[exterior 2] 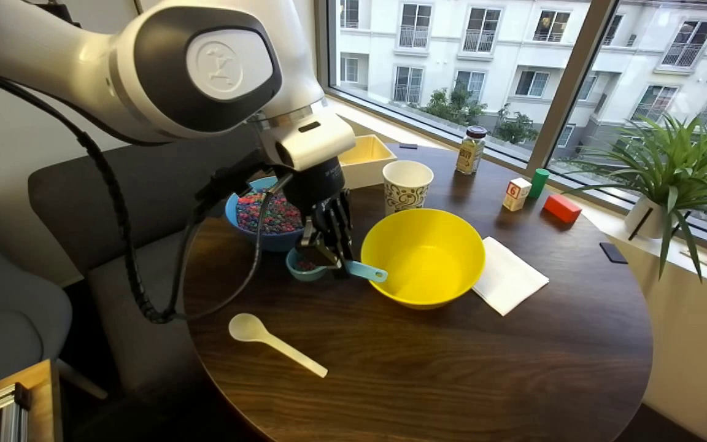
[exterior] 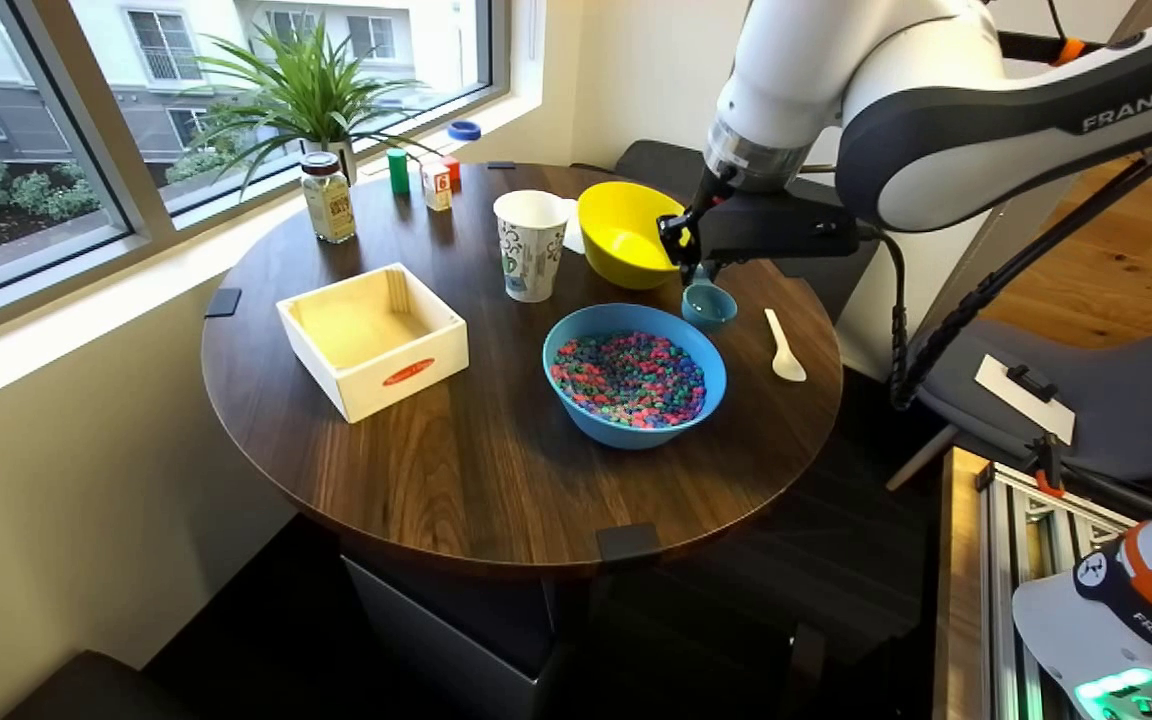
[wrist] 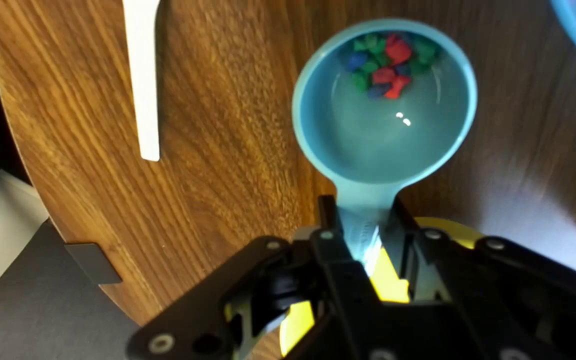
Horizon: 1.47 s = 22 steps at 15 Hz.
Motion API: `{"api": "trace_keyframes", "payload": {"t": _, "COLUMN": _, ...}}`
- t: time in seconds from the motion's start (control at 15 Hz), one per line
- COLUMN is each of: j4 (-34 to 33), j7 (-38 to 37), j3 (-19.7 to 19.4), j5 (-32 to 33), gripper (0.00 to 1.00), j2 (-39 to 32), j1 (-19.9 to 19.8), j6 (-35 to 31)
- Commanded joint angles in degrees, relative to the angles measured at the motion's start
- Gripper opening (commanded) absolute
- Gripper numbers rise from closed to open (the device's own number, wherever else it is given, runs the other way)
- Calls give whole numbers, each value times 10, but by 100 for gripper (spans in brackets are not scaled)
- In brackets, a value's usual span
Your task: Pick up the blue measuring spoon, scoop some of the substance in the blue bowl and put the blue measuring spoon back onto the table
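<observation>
While its short handle is pinched between the fingertips of the black two-fingered gripper [wrist: 363, 215], the small blue plastic measuring spoon [wrist: 385, 135] is held with its deep round mouth facing up. Inside, a scant load of red, green and blue granules [wrist: 384, 75] is gathered against the wall farthest from the handle; from this, the scooping is judged to be done, and the return of the spoon to be the step in hand.

The round dark brown wooden table top [wrist: 228, 190] below is not touched by the spoon. In an exterior view the handle's end is seen to overlap the deep yellow bowl [exterior 2: 425, 264], whose rim might be struck in a straight descent. For the next move, a shift towards the wood between that bowl and the pale whitish spoon [exterior 2: 277, 344] seems to be called for, then a slow, level lowering so that nothing is spilled, and only then a parting of the fingers.

Near the spoon but apart from it, the wide round blue bowl [exterior: 626, 437] is seen partly filled with the same granules. Farther off are placed the tall patterned paper cup [exterior: 529, 250] and, well apart, the lidless pale wooden box [exterior: 406, 375].
</observation>
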<state>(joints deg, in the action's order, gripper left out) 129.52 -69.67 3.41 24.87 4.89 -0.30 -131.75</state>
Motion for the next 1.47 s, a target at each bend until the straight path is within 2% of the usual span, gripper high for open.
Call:
{"api": "trace_keyframes", "payload": {"t": 0.0, "j4": 7, "j7": 3, "j3": -4, "j5": -49, "gripper": 6, "j2": -14, "j1": 2, "j6": -24}}
{"api": "trace_keyframes", "payload": {"t": 0.2, "j4": 8, "j7": 1, "j3": -5, "j5": -67, "gripper": 6, "j2": -13, "j1": 2, "j6": -32}}
{"api": "trace_keyframes", "payload": {"t": 1.2, "j4": 0, "j7": -31, "j3": 4, "j5": -49, "gripper": 6, "j2": 10, "j1": 5, "j6": -13}}
{"api": "trace_keyframes", "payload": {"t": 1.4, "j4": 2, "j7": -27, "j3": 8, "j5": -64, "gripper": 6, "j2": 17, "j1": 9, "j6": -10}}
